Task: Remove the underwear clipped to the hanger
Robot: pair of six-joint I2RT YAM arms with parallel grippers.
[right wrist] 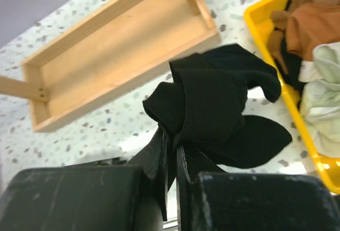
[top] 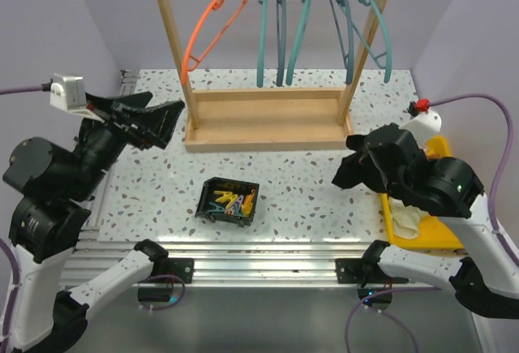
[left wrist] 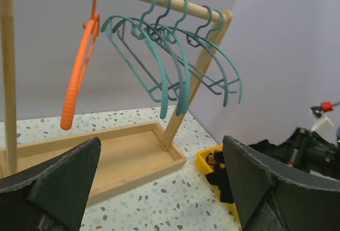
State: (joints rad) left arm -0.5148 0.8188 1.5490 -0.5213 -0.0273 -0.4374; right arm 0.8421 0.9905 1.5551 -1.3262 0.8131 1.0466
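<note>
My right gripper (right wrist: 172, 135) is shut on the black underwear (right wrist: 218, 103), which hangs bunched from the fingertips over the table just left of the yellow tray (right wrist: 276, 77). In the top view this gripper (top: 369, 147) sits beside the tray (top: 430, 239). The cream-white brief (top: 408, 219) lies in the tray; it also shows in the right wrist view (right wrist: 324, 93). My left gripper (top: 166, 119) is open and empty, raised at the left of the wooden rack (top: 263, 114). An orange hanger (top: 212, 24) and several teal hangers (top: 324, 20) hang bare on the rail.
A black box of coloured clips (top: 229, 200) sits on the table in front of the rack. Brown clothes (right wrist: 313, 24) lie at the far end of the yellow tray. The rack's wooden base tray (left wrist: 106, 154) stands ahead of my left gripper.
</note>
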